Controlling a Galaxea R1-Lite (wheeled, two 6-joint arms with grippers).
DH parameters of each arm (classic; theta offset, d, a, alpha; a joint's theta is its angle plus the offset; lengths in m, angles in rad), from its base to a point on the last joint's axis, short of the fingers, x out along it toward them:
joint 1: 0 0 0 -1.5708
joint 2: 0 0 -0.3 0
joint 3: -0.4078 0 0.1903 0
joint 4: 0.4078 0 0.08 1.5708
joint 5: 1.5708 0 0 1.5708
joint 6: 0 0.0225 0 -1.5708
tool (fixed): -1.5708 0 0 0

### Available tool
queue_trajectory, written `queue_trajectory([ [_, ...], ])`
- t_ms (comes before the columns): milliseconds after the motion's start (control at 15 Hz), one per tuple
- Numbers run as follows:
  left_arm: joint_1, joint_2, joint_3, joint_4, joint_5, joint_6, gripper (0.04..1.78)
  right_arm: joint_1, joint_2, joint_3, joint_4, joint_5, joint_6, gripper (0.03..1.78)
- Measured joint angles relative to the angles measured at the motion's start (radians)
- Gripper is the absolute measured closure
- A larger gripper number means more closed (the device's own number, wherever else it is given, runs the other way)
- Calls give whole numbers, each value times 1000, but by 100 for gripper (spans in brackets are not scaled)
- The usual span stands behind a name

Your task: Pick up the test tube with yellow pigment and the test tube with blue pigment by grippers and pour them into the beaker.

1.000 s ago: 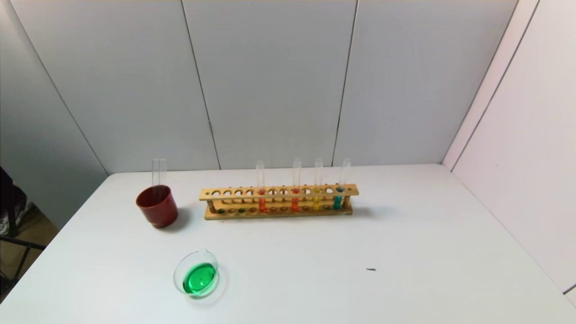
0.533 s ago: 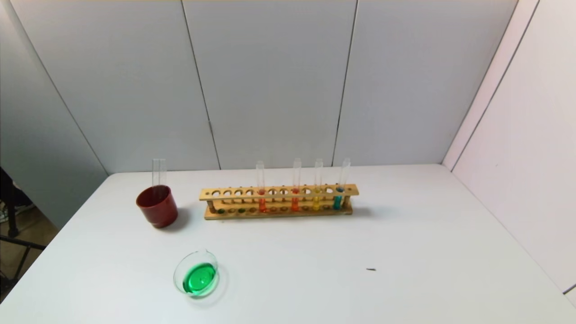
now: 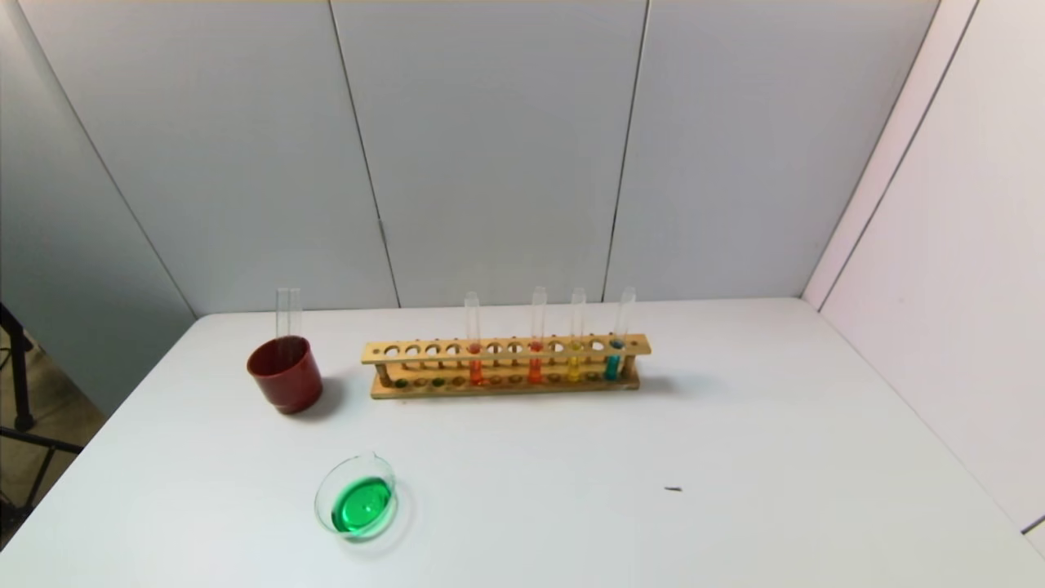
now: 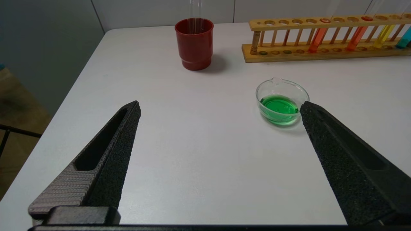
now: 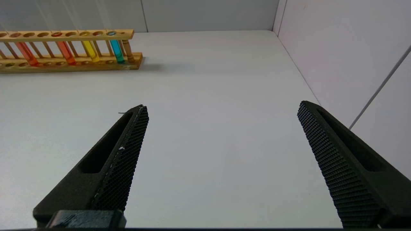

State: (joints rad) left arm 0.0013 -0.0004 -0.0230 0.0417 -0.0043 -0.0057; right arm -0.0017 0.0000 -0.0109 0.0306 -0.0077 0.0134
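Observation:
The beaker (image 3: pixel 357 496) sits at the front left of the table and holds green liquid; it also shows in the left wrist view (image 4: pixel 282 100). Two empty clear tubes (image 3: pixel 287 314) stand in the dark-red cup (image 3: pixel 285 374). In the wooden rack (image 3: pixel 506 366) stand one tube with yellow liquid (image 3: pixel 575 359) and one with teal-blue liquid (image 3: pixel 614 359). My left gripper (image 4: pixel 221 106) is open and empty, low over the table, with the beaker just beyond one fingertip. My right gripper (image 5: pixel 223 106) is open and empty over bare table. Neither gripper shows in the head view.
Two tubes with orange-red liquid (image 3: pixel 476 363) stand in the rack left of the yellow one. A small dark speck (image 3: pixel 673 489) lies on the table at front right. Grey walls close the back and the right side. The table's left edge drops to the floor.
Nothing on the table has moved. A dark shape beyond the table's left edge has slipped out of sight.

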Motion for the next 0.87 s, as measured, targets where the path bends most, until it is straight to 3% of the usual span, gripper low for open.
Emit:
queue_trajectory([
  [867,0,0,0,-1,0,0,7,0,0,0,0,0,0,11],
])
